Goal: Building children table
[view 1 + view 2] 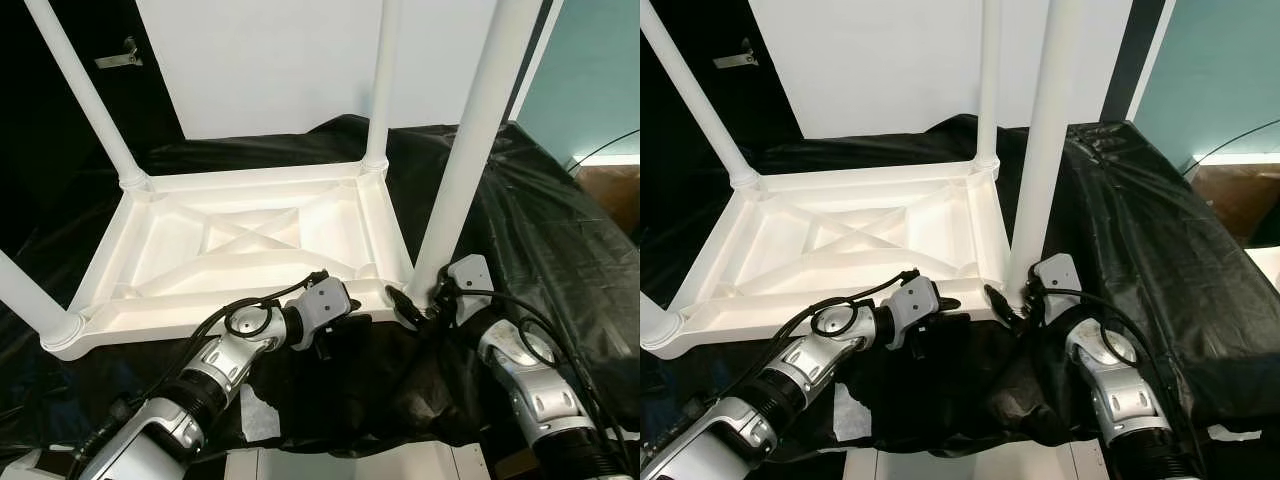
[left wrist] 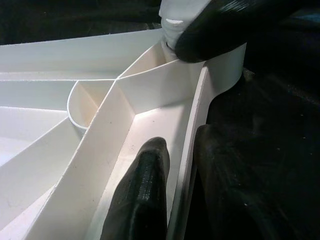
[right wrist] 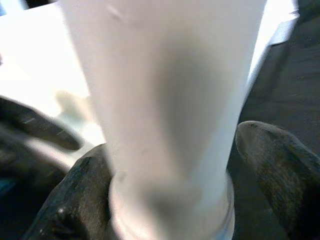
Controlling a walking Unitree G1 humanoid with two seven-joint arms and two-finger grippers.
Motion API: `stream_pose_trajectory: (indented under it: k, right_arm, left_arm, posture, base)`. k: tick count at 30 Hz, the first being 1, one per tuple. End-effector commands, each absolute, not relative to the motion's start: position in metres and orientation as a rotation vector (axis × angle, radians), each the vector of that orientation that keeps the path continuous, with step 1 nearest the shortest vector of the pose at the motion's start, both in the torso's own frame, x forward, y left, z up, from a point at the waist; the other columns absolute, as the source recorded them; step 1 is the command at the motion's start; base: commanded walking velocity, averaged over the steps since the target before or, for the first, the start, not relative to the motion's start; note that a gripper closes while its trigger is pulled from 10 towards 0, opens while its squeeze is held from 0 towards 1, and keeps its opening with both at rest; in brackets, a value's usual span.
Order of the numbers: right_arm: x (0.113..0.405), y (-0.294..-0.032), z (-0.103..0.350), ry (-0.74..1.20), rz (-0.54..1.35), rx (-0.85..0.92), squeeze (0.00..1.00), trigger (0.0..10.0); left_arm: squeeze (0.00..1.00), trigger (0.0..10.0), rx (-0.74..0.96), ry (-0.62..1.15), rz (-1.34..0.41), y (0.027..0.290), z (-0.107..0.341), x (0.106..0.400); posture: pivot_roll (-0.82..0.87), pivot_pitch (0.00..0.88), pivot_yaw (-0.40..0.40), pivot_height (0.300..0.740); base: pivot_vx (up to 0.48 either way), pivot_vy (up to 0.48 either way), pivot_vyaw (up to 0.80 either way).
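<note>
White plastic tabletop (image 1: 250, 250) is lying upside down on black sheeting (image 1: 560, 250), ribs facing up, so the leg sockets are reachable from above. Four legs are standing in the corners: far-left leg (image 1: 85, 90) at about 11 o'clock, far-right leg (image 1: 380, 80) at 1 o'clock, near-left leg (image 1: 25, 295) at 9 o'clock, near-right leg (image 1: 470, 150) at 4 o'clock of the slab.

Left gripper (image 2: 175, 195) is sitting at 5 o'clock of the tabletop, on the near edge. In the left wrist view its fingers (image 2: 145, 195) are straddling the rim wall, one inside the tray, one outside, pinching the thin wall between them. Likely bracing the tabletop so it isn't sliding while the leg is being worked.

Right gripper (image 3: 170, 200) is at the base of the near-right leg, right beside the corner socket. Its fingers (image 3: 272, 165) are spread wider than the leg, one each side, open around the tube just above the collar; gap at the right finger, not gripping the leg. Judging by this, the leg is about to be gripped or has just been let go; whether it is fully home is unclear.
</note>
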State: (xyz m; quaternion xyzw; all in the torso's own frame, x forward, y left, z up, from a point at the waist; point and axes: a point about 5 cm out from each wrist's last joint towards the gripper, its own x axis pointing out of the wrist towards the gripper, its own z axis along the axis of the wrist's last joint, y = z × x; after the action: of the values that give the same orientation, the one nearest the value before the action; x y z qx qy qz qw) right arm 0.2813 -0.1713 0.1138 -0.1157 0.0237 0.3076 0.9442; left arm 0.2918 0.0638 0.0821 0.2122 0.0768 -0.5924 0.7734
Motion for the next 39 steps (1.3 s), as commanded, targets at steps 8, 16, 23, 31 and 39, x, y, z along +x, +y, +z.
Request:
stream_pose_trajectory:
  k: [8, 16, 23, 31, 39]
  right_arm:
    - [0.281, -0.170, 0.123, 0.052, 0.832, -0.262, 0.00, 0.0]
    - [0.289, -0.181, 0.128, 0.077, 0.864, -0.283, 0.00, 0.0]
    - [0.293, -0.185, 0.110, -0.004, 0.371, -0.099, 0.00, 0.0]
    - [0.277, -0.182, 0.095, 0.002, -0.027, 0.012, 0.00, 0.0]
    - [0.265, -0.155, 0.086, 0.024, -0.057, 0.028, 0.00, 0.0]
  left_arm:
    - [0.00, 10.0, 0.479, 0.471, -1.568, 0.083, 0.041, 0.260]
    - [0.00, 10.0, 0.478, 0.471, -1.565, 0.085, 0.041, 0.259]
    - [0.00, 10.0, 0.478, 0.470, -1.560, 0.085, 0.042, 0.259]
    - [0.00, 10.0, 0.472, 0.471, -1.558, 0.084, 0.041, 0.258]
    - [0.00, 10.0, 0.482, 0.473, -1.559, 0.085, 0.041, 0.260]
  posture:
    - [-0.08, 0.000, 0.021, 0.740]
    - [-0.06, 0.000, 0.024, 0.740]
    - [-0.06, 0.000, 0.019, 0.740]
    - [-0.06, 0.000, 0.013, 0.740]
    - [-0.06, 0.000, 0.011, 0.740]
  base:
    - [0.000, 0.000, 0.00]
    - [0.000, 0.000, 0.00]
    - [0.000, 0.000, 0.00]
    - [0.000, 0.000, 0.00]
    - [0.000, 0.000, 0.00]
